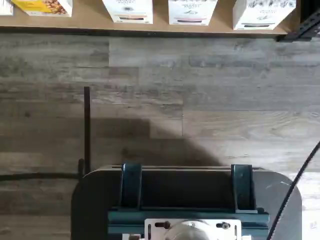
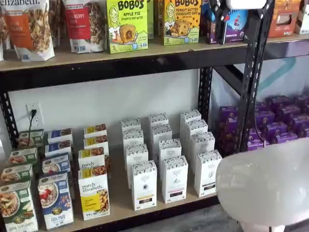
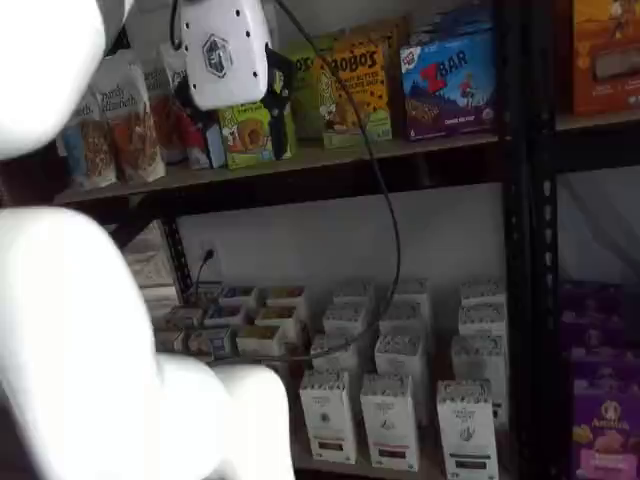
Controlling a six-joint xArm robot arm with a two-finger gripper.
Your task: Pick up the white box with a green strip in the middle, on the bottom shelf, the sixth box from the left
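The white box is the rightmost carton of the front row on the bottom shelf. It is tall and narrow, with a patterned top and a dark strip across its front. It also shows in a shelf view and in the wrist view, standing upright on the pale board. My gripper hangs high up in front of the upper shelf, far above the white box. Its black fingers show side-on and are open. In a shelf view it shows only partly.
Like white cartons stand in rows left of and behind the target. Yellow "purely elizabeth" boxes and cereal boxes stand further left. A black rack post rises right of the target. A dark mount with teal brackets shows over grey floor planks.
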